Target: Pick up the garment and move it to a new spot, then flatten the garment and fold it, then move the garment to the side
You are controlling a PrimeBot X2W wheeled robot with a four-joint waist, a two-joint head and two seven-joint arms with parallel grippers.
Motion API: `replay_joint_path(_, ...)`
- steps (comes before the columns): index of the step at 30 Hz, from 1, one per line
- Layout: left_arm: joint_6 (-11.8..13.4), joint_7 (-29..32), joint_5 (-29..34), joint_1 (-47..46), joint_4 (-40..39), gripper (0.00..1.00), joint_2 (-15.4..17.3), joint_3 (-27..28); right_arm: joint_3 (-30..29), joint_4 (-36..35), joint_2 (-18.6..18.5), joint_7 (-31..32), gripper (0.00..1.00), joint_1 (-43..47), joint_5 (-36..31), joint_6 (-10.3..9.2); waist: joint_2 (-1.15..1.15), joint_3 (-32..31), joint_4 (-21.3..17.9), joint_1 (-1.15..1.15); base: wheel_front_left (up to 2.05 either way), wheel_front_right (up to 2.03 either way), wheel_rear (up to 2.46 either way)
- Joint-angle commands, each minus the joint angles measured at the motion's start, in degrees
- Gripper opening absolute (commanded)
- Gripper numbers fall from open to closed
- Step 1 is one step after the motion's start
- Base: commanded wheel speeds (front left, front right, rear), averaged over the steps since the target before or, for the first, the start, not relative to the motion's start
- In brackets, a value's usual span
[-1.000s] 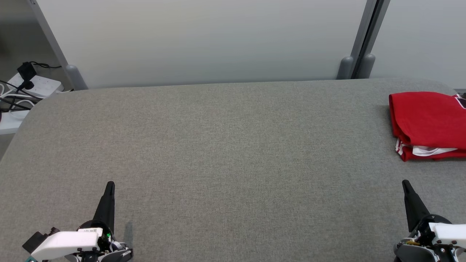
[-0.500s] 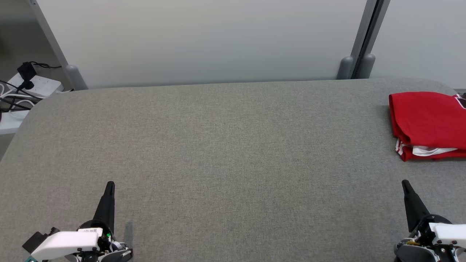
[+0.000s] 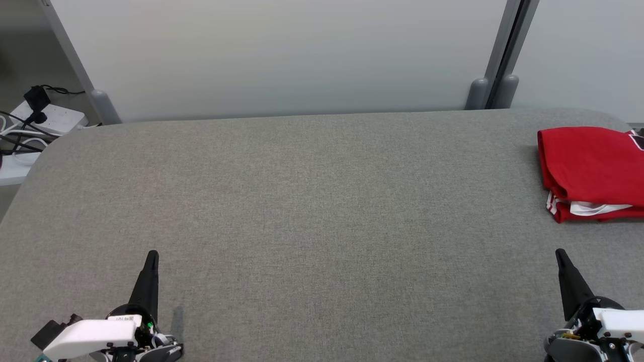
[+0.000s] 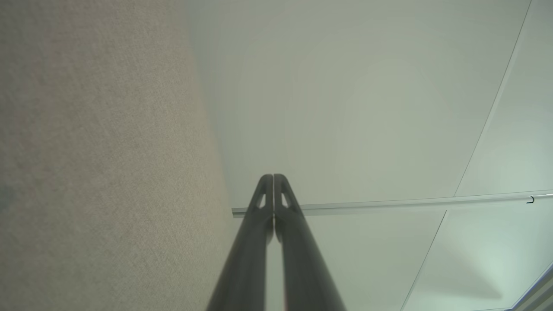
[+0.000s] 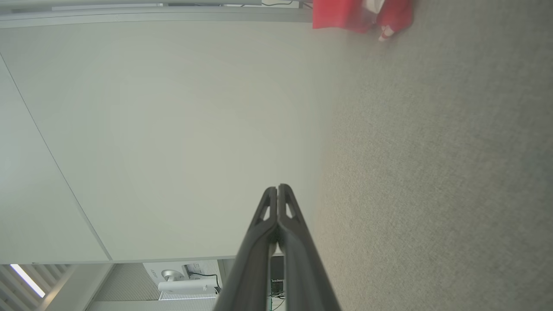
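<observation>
1. We see the red garment (image 3: 591,171) lying folded at the far right of the grey, cloth-covered table (image 3: 312,201), close to its rounded back corner. Its right part runs off the edge of the head view.
2. Along the garment's near edge, white trim (image 3: 593,207) peeks out between the red layers.
3. Our left gripper (image 3: 151,255) sits at the lower left of the head view, over the near part of the table. Its two dark fingers are pressed together into a single point and pinch nothing.
4. Our right gripper (image 3: 559,253) sits at the lower right, its fingers likewise pressed together and empty. It is nearer to us than the garment and apart from it, with a strip of grey cloth between them.
5. In the left wrist view, the fingers meet at their tips, with the table's weave along the left side.
6. In the right wrist view, the closed fingers point past the table, and the garment shows at the top edge, well apart from the fingertips.
7. Behind the table stands a pale wall panel (image 3: 282,55), with a grey post (image 3: 500,65) toward the right.
8. Off the back left corner we see a white power strip (image 3: 53,119) with a black plug (image 3: 36,95) and dark cables (image 3: 20,136).
</observation>
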Motion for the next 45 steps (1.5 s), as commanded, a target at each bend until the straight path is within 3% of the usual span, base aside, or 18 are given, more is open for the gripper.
replay_joint_path(1,-0.47,0.37,-0.3,-3.23,-1.28,0.0,0.97,1.87,1.11,-1.45,-0.55,0.64,0.0,-2.49,-0.3,0.01,0.0,0.0,0.0,0.0,0.0,0.0,0.0)
replay_joint_path(45,-0.47,0.37,-0.3,-3.23,-1.28,0.0,0.97,1.87,0.67,-1.43,-0.25,0.99,0.0,-2.53,-0.67,0.01,0.0,0.0,0.0,0.0,0.0,0.0,0.0)
